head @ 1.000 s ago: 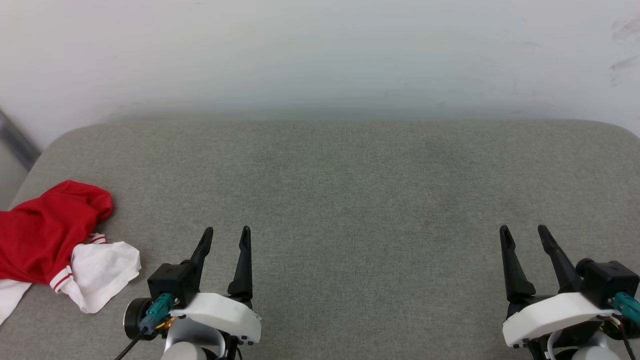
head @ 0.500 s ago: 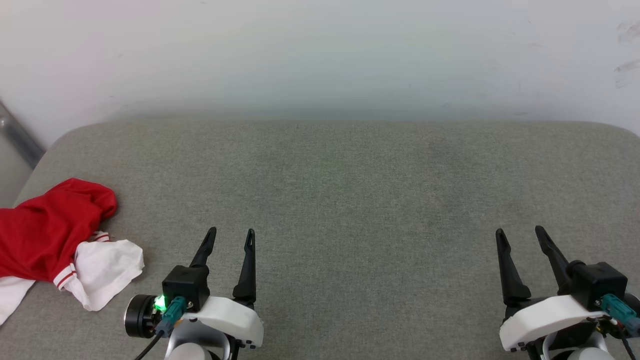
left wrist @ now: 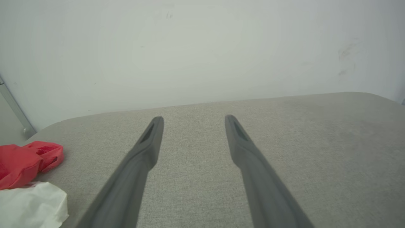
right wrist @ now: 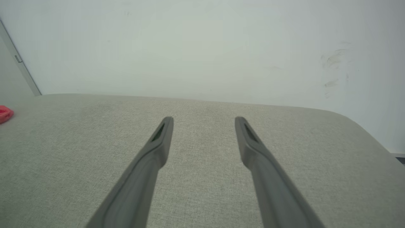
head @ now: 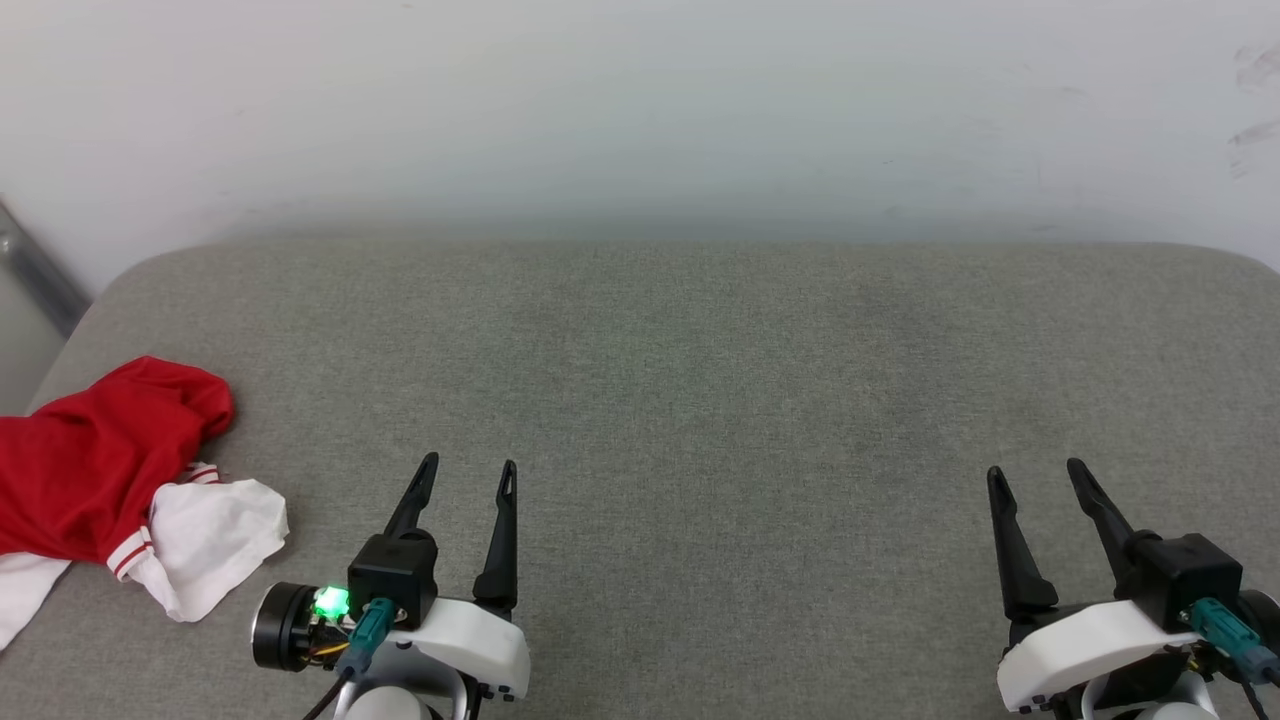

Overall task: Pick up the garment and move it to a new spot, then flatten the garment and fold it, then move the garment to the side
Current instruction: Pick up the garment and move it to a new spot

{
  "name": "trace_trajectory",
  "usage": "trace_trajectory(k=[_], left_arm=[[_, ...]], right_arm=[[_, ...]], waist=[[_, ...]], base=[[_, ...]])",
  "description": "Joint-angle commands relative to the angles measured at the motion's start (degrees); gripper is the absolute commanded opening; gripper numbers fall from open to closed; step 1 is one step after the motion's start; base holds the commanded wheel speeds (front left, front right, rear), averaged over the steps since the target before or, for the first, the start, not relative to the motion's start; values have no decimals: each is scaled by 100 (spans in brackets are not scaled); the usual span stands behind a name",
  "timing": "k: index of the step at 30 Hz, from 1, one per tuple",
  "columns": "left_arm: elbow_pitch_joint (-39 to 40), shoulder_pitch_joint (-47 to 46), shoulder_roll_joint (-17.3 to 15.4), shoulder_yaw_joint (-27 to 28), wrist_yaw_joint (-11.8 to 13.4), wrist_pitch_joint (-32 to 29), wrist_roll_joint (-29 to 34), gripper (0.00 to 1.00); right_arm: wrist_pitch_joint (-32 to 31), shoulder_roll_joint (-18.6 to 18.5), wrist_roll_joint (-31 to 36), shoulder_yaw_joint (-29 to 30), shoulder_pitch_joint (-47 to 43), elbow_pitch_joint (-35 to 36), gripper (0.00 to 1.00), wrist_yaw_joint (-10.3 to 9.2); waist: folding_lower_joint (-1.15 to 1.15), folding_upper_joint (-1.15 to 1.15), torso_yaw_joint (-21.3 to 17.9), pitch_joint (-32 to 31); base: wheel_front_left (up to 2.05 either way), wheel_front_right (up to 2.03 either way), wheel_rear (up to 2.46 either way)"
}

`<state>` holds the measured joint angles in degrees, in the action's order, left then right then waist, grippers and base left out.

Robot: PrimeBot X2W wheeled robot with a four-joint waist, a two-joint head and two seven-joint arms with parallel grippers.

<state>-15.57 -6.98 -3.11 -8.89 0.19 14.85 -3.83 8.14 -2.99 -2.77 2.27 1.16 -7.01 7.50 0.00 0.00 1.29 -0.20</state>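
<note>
The garment (head: pixel 95 470), red with white sleeve ends and red-white striped trim, lies crumpled at the left edge of the grey cushioned surface (head: pixel 680 380). The left wrist view shows the garment (left wrist: pixel 22 163) at its lower left, and a red tip of the garment (right wrist: pixel 4 114) shows at the far left of the right wrist view. My left gripper (head: pixel 470 468) hovers open to the right of the garment, apart from it, nothing between its fingers. Far off at the lower right, my right gripper (head: pixel 1035 475) is open and empty too.
A white wall (head: pixel 640 110) runs along the back of the surface. A grey metal strip (head: pixel 35 275) leans at the far left. The surface's corners are rounded, and its left edge drops off beside the garment.
Both grippers have shifted slightly toward each other in the head view, and the left one has turned a little. The picture has shifted slightly; the garment lies as before.
</note>
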Motion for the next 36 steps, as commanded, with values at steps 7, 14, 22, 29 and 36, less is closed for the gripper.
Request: trace_trajectory(k=[7,14,22,29,36], left_arm=[[-68,-74,0,0,23,37,23,100],[-143,-90,7,48,37,37,-57,100],[-157,-158,8,195,86,37,-135,100],[-68,-72,-18,533,206,37,-200,100],[-20,-26,-23,707,150,37,-244,100]], right_arm=[[49,17,22,-9,-40,-41,100,-2],[81,17,50,-22,-52,1,100,-2],[31,17,29,-172,-40,124,100,-2],[23,16,-15,-375,-5,131,100,-2],[36,13,-54,-501,70,129,100,-2]], waist=[[0,0,3,-9],[0,0,190,-20],[0,0,954,12],[0,0,1672,16],[0,0,2290,28]], base=[[0,0,0],[0,0,0],[0,0,0],[0,0,0],[0,0,0]])
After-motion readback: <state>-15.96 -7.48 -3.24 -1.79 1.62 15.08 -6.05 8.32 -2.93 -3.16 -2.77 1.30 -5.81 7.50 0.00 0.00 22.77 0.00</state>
